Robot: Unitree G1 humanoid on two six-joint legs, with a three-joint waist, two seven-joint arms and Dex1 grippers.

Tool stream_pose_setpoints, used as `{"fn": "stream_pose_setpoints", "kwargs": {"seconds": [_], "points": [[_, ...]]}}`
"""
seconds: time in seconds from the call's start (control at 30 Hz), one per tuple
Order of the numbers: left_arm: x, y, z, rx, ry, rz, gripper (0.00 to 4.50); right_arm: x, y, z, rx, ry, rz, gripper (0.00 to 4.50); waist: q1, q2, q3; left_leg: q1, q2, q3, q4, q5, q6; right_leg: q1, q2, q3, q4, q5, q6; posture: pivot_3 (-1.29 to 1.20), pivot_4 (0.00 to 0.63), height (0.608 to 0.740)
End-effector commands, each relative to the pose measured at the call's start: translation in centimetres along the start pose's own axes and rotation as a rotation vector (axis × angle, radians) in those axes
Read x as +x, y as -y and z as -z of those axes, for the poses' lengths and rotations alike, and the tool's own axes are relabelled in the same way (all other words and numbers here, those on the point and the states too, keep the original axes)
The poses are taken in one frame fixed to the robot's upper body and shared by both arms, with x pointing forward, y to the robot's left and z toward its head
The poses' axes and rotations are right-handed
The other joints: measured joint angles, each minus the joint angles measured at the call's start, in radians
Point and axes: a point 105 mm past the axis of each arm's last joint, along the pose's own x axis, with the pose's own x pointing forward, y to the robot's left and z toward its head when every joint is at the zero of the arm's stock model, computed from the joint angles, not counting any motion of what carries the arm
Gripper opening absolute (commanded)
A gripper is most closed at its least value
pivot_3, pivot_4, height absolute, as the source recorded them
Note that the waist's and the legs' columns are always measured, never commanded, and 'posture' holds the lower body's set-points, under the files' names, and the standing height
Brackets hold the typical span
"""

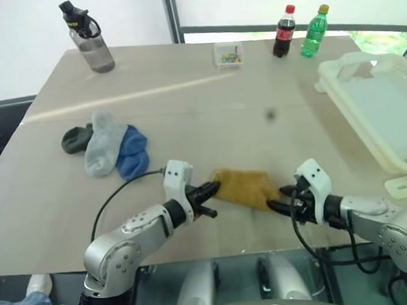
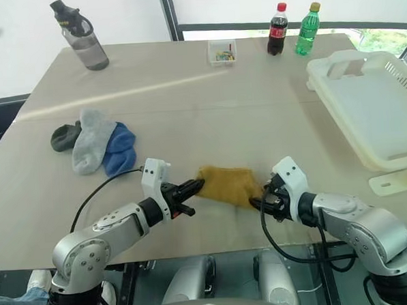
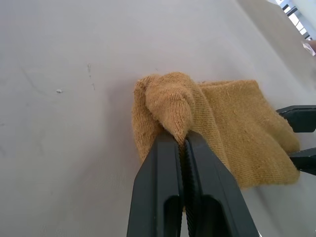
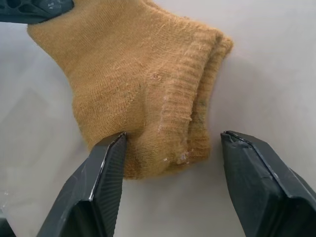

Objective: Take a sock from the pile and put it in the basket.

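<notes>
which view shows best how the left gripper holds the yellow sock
The left wrist view: the left gripper is shut on a pinched fold of the yellow sock. Both eye views show that grip small, from above; the right wrist view catches a fingertip.

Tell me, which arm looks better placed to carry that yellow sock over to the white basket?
Probably the left: its tool is shut on the yellow sock, while the right tool stands open around the cuff. The basket lies on the right, though, so a handover may follow.
</notes>
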Motion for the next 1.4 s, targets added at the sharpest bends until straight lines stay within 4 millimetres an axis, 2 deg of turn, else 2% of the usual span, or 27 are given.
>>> {"fn": "stream_pose_setpoints", "kwargs": {"seconds": [0.03, 0.2, 0.37, 0.57, 0.77, 0.8, 0.83, 1.03, 1.07, 1.1, 1.3, 1.4], "points": [[-0.1, 0.2, -0.3, 0.013, 0.017, 0.012, 0.0, -1.6, 0.5, -1.6, -0.033, 0.071, 0.019, 2.95, 0.0, 0.0, 0.0, 0.0, 0.0, 0.0, 0.0, 0.0, 0.0, 0.0, 0.0, 0.0, 0.0, 0.0, 0.0, 0.0, 0.15, 0.74], [0.0, 0.2, -0.2, 0.012, 0.015, 0.015, 0.0, -2.0, 1.0, -4.6, -0.098, 0.203, 0.052, 2.95, -0.004, 0.0, 0.0, 0.0, 0.0, 0.0, 0.0, 0.0, 0.0, 0.0, 0.001, 0.0, 0.0, 0.0, 0.0, 0.0, 0.15, 0.74], [0.0, 0.2, -0.2, 0.013, 0.013, 0.015, 0.0, -1.5, -1.3, -6.0, -0.097, 0.291, -0.064, 2.95, -0.002, 0.0, 0.0, 0.0, 0.0, 0.0, 0.0, 0.0, 0.0, 0.0, 0.001, -0.001, 0.0, 0.001, -0.001, 0.0, 0.15, 0.74], [0.0, 0.2, -0.1, 0.012, 0.013, 0.01, 0.0, 0.7, -3.0, -4.6, -0.063, 0.24, -0.118, 2.95, -0.003, 0.0, 0.0, -0.001, 0.0, 0.0, 0.0, 0.0, 0.0, 0.0, 0.0, 0.0, 0.0, 0.001, -0.002, 0.0, 0.15, 0.74], [0.1, 0.7, -0.1, -0.004, 0.018, 0.044, 0.0, 2.6, -2.1, -1.7, 0.037, 0.13, -0.082, 2.95, -0.002, 0.0, 0.0, -0.001, 0.0, 0.0, 0.0, 0.0, 0.0, 0.0, 0.0, 0.0, 0.0, 0.002, -0.002, 0.0, 0.15, 0.74], [0.0, 0.7, -0.2, -0.004, 0.022, 0.047, 0.69, 2.9, -1.8, -1.2, 0.054, 0.11, -0.069, 3.06, -0.003, 0.0, 0.0, -0.001, 0.0, 0.0, 0.0, 0.0, 0.0, 0.0, 0.0, 0.0, 0.0, 0.002, -0.002, 0.0, 0.15, 0.74], [0.0, 0.8, -0.2, -0.007, 0.026, 0.056, 0.9, 3.0, -1.6, -0.9, 0.066, 0.095, -0.058, 3.06, -0.003, 0.0, 0.0, 0.0, 0.0, 0.0, 0.0, 0.0, 0.0, 0.0, 0.0, 0.0, 0.0, 0.002, -0.002, 0.0, 0.15, 0.74], [-0.4, -0.1, -0.6, 0.016, 0.054, 0.02, 3.67, 3.3, -1.0, -0.4, 0.075, 0.072, -0.021, 3.06, -0.003, 0.0, 0.0, 0.002, 0.0, 0.0, 0.0, 0.0, 0.0, 0.001, 0.0, 0.0, 0.001, 0.001, -0.002, 0.0, 0.15, 0.74], [-0.7, -0.2, -0.8, 0.002, 0.071, 0.037, 4.26, 3.3, -1.0, -0.4, 0.075, 0.073, -0.021, 3.06, -0.003, 0.0, 0.0, 0.003, 0.0, 0.0, 0.0, 0.0, 0.0, 0.001, 0.0, 0.0, 0.001, 0.001, -0.002, 0.0, 0.15, 0.74], [-0.9, -0.4, -1.0, -0.009, 0.087, 0.05, 4.41, 3.4, -1.0, -0.3, 0.075, 0.07, -0.019, 3.06, -0.003, 0.0, 0.0, 0.003, 0.0, 0.001, 0.0, 0.0, 0.0, 0.001, 0.0, 0.0, 0.002, 0.0, -0.003, 0.0, 0.15, 0.74], [-0.8, -1.6, -1.8, -0.07, 0.14, 0.076, 4.41, 3.5, -0.7, 0.0, 0.062, 0.049, -0.005, 3.06, -0.003, -0.001, -0.001, 0.003, 0.001, 0.001, 0.001, 0.0, 0.0, 0.001, 0.0, 0.0, 0.003, -0.002, -0.004, 0.0, 0.15, 0.74], [-0.1, -2.7, -0.2, -0.044, 0.046, 0.038, 4.41, 3.6, -0.7, -0.2, 0.059, 0.055, -0.001, 3.06, -0.003, -0.001, -0.001, 0.004, 0.0, 0.001, 0.001, 0.0, 0.0, 0.001, 0.0, 0.001, 0.003, -0.002, -0.003, 0.0, 0.15, 0.74]]}}
